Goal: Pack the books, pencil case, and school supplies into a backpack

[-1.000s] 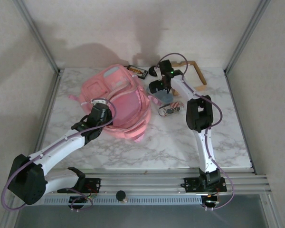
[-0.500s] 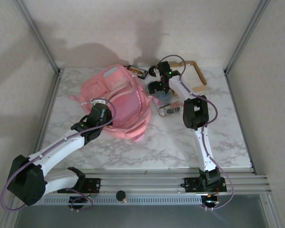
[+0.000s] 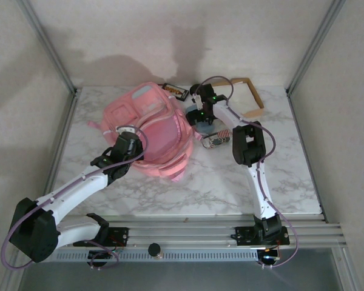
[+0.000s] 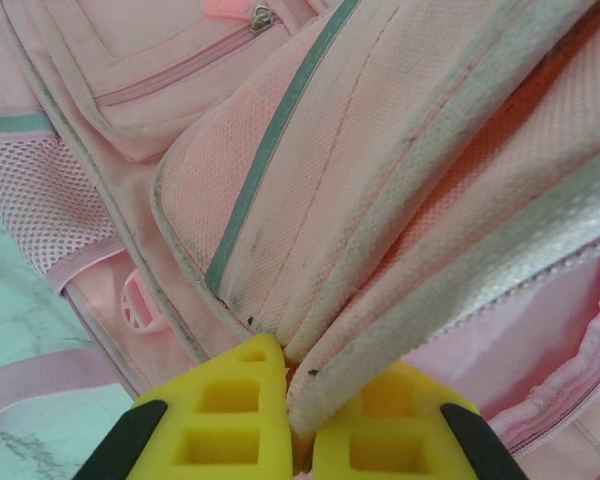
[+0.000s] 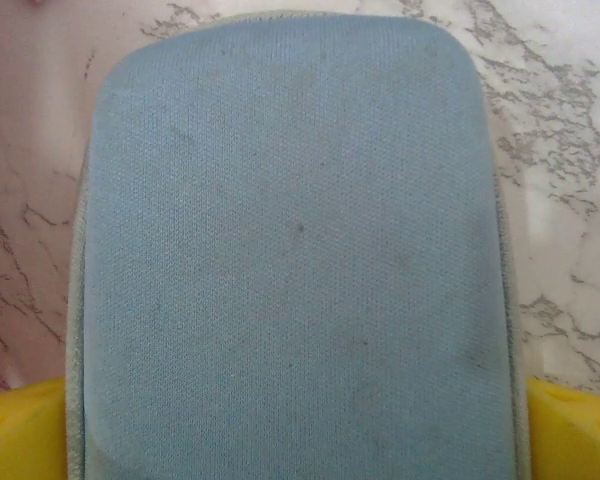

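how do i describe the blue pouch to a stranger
Find the big pink backpack on the marble table. Beside it lies a soft pouch, straddled by the right claw. Unlike the small patterned case next to it, it is plain pale blue with rounded corners.

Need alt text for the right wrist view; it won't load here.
A pale blue fabric pouch lies flat on the marble table, between the two yellow fingertips of the right gripper, which stand wide apart at its sides.

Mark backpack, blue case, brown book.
backpack (image 3: 138,109), top view, front pocket area.
blue case (image 5: 300,250), right wrist view, middle of its fabric face.
brown book (image 3: 175,92), top view, centre of the cover.
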Action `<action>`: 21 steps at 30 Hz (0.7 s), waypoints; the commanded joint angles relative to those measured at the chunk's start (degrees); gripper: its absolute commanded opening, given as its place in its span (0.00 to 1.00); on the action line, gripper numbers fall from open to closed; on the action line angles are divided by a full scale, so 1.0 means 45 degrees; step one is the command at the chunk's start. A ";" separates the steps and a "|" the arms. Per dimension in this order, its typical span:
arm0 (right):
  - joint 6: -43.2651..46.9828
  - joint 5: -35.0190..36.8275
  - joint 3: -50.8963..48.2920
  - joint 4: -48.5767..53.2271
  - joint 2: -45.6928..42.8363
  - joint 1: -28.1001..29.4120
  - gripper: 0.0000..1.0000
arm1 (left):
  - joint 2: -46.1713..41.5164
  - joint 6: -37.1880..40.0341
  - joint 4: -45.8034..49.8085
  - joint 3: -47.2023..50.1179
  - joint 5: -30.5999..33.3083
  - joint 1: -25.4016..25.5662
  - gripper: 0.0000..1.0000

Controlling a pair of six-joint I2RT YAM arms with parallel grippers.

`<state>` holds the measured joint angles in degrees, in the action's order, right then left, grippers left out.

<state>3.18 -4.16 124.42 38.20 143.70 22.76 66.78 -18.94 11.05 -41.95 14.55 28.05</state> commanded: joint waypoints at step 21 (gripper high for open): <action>-0.2468 -0.1459 -0.4047 -0.0718 -0.6068 -0.0591 0.72 | -0.0713 -0.1105 0.0619 -0.0743 -0.0606 0.0421 0.00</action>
<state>-3.18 -7.97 110.06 36.32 124.25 19.64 65.28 -19.86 13.39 -42.24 13.23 28.67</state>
